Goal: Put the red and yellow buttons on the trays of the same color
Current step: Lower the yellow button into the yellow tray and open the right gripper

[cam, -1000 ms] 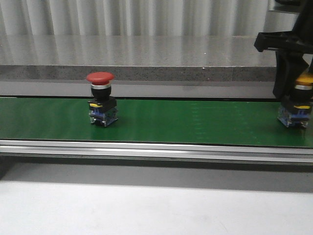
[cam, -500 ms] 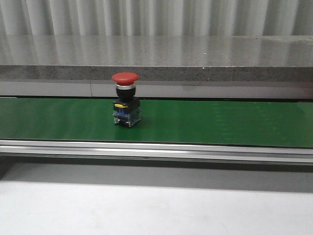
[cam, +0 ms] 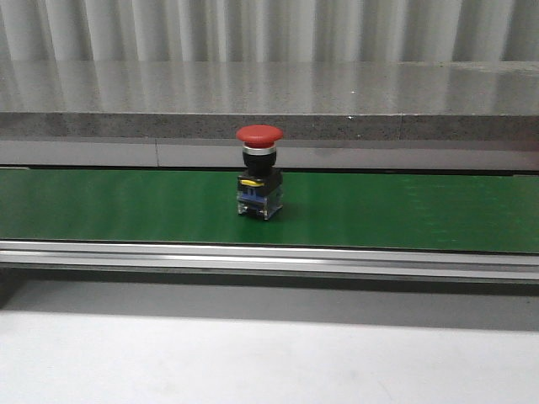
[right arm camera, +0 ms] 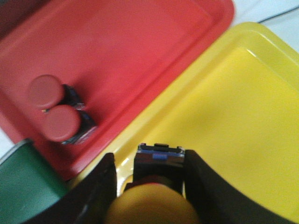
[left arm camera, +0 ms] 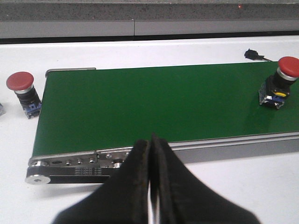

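Over yellow tray [right arm camera: 243, 107], right pincer [right arm camera: 149, 186] gripping yellow button [right arm camera: 156, 198]

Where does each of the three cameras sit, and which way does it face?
Front view: low, facing forward across the green belt at a red button; no robot part shows.
Left wrist view: above the belt's end; left gripper, jaws closed and empty.
Right wrist view: over the red tray and yellow tray; right gripper holds a yellow button.
Shared: front and left wrist both show the belt and that button.
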`<state>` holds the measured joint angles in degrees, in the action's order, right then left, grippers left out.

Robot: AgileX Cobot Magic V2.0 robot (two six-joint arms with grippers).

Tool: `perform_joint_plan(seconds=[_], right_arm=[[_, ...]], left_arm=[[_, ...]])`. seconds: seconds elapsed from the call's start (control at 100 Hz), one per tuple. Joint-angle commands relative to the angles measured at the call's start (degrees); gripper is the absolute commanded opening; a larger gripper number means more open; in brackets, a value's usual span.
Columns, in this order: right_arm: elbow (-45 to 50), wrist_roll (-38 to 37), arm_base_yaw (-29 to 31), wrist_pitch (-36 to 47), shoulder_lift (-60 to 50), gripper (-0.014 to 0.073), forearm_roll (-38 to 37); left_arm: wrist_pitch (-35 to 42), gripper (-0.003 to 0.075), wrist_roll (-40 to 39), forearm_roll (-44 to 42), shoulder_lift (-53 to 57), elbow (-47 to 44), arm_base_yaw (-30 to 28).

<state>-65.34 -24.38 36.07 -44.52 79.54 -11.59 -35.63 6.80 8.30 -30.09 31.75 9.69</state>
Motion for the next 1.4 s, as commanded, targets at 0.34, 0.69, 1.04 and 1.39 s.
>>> perform_joint_plan(seconds=[0.34, 0.69, 1.04, 1.39], right_arm=[[7.53, -4.27, 7.15, 15.03, 5.82, 0.0153, -1.15], [7.53, -4.86, 7.15, 18.31, 11.91, 0.0193, -0.97], [7.53, -6.96, 7.15, 19.09, 13.92, 0.0493, -0.97], [7.53, -6.88, 6.97, 14.2, 4.65, 0.0491, -1.23]], left_arm=[[4.04, -0.002, 0.11, 1.09, -0.21, 1.54, 0.56], [4.04, -0.002, 0.11, 1.09, -0.21, 1.54, 0.56], [4.04, -0.002, 0.11, 1.09, -0.21, 1.54, 0.56], [4.04, -0.002, 0.11, 1.09, -0.21, 1.54, 0.56]])
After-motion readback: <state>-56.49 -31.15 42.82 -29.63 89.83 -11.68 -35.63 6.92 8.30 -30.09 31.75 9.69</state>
